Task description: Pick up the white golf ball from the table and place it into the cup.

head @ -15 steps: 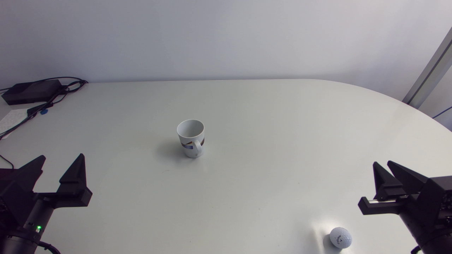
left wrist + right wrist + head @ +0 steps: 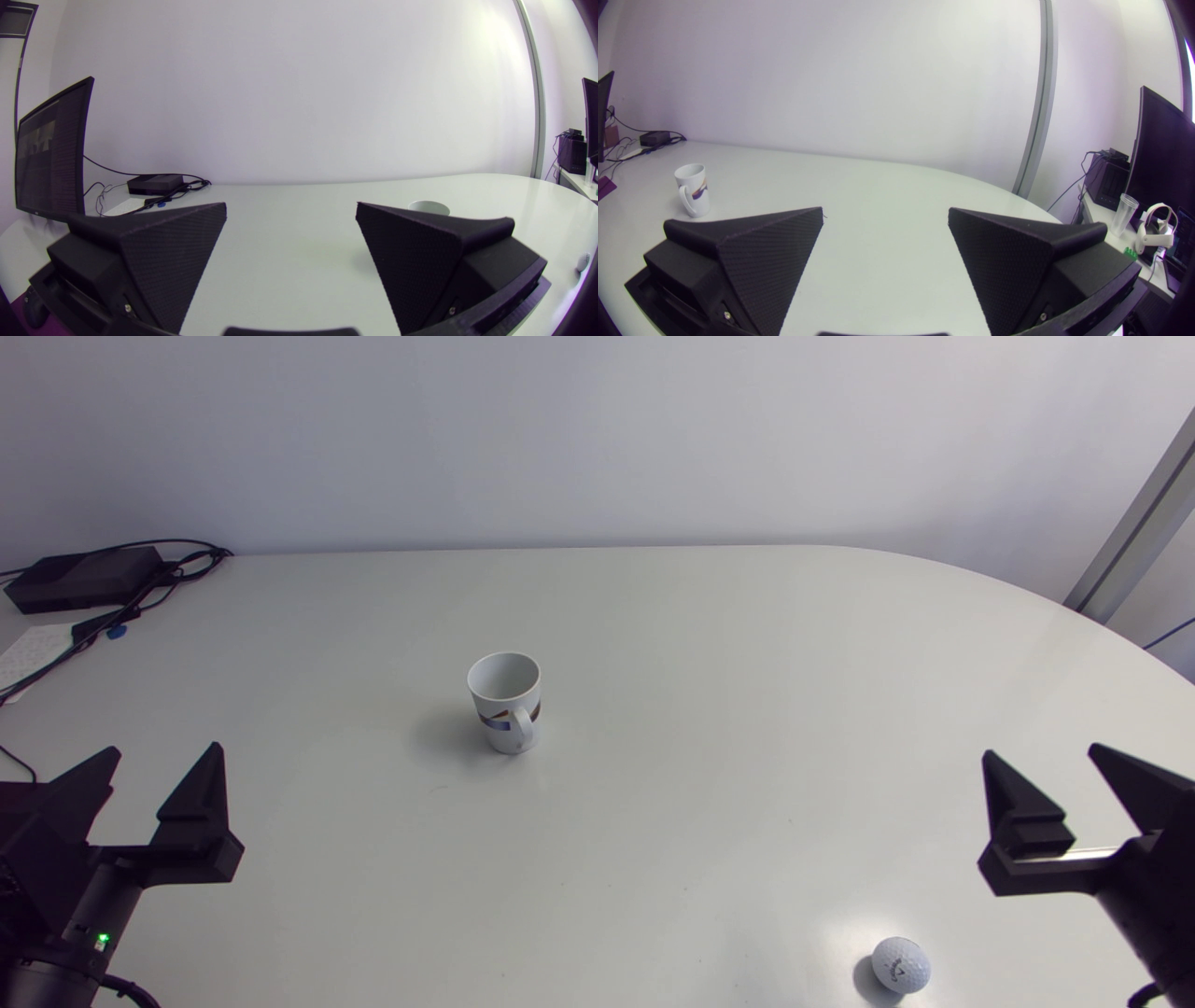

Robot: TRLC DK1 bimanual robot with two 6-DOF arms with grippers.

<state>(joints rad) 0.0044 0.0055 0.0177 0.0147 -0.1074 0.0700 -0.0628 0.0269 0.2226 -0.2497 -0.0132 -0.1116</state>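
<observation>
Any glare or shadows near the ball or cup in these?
Head view: glare patch on the table just beside the ball, small dark shadow at the ball's left; cup casts a soft shadow to its left. Right wrist view: cup evenly lit, no glare.

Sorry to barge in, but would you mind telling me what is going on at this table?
Nothing is held yet. The white dimpled golf ball lies on the white table near the matte black right gripper, which is open and empty. The white ceramic cup with a handle stands upright mid-table. The matte black left gripper is open too, apart from both.
</observation>
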